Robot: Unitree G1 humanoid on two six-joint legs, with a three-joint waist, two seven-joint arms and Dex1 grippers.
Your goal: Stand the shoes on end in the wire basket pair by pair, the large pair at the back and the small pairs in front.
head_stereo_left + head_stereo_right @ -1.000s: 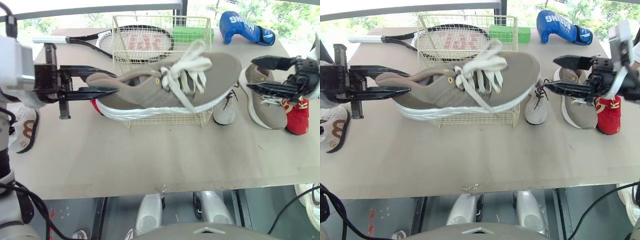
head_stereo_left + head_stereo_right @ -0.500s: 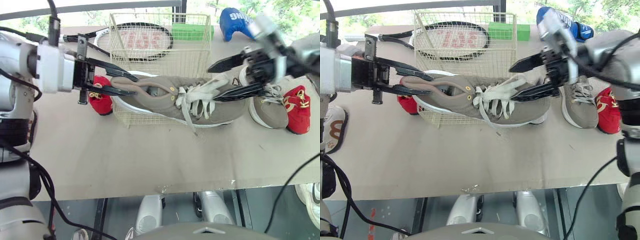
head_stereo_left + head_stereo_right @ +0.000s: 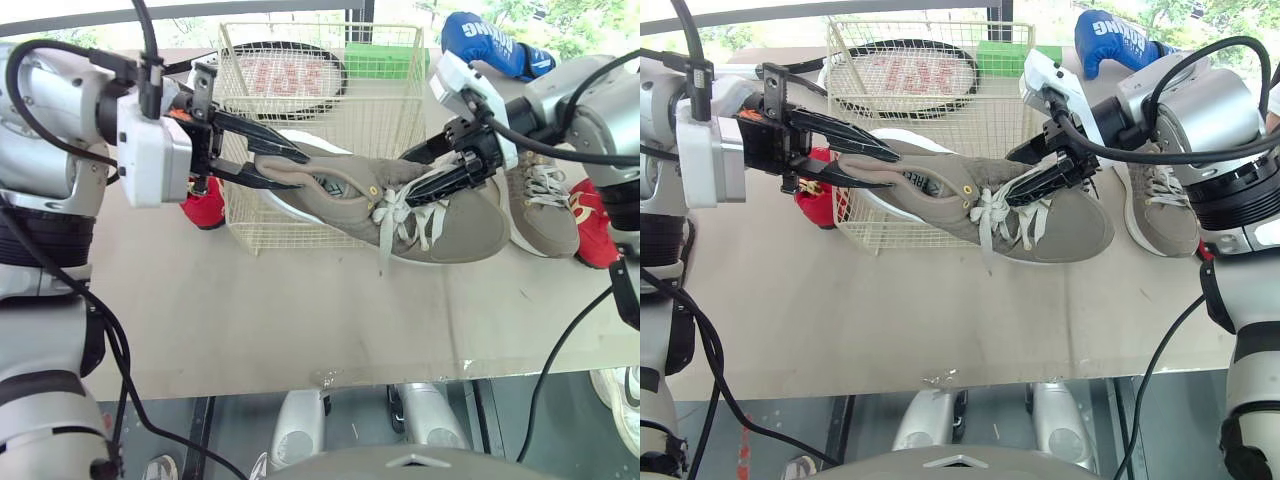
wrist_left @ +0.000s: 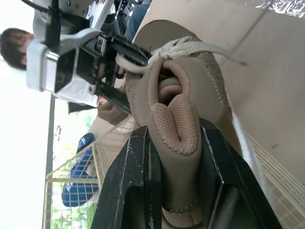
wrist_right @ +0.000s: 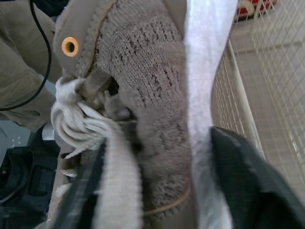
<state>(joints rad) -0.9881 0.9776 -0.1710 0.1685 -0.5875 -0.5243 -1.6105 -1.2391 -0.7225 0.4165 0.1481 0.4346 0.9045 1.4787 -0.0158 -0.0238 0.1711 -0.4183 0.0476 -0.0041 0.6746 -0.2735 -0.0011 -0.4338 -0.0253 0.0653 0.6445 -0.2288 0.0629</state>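
A large taupe shoe [image 3: 440,220] with white laces hangs slanted across the front right corner of the wire basket [image 3: 320,27], heel over the basket, toe low toward the table. My left gripper [image 3: 290,170] is shut on the heel collar [image 4: 176,124]. My right gripper [image 3: 410,177] is closing across the shoe's laced middle [image 5: 143,71], one finger [image 5: 243,181] against the white sole. The matching large shoe [image 3: 545,210] lies on the table to the right. One small red shoe [image 3: 205,205] lies left of the basket, another [image 3: 597,225] at the far right.
Behind the basket lie a racket [image 3: 290,75], a green box [image 3: 385,60] and a blue boxing glove [image 3: 490,40]. The beige table's front edge [image 3: 320,375] runs below the held shoe, with bare tabletop between.
My right gripper has come in from the right and is closing on the shoe's middle. My left gripper has carried the heel right, over the basket; the toe has dropped.
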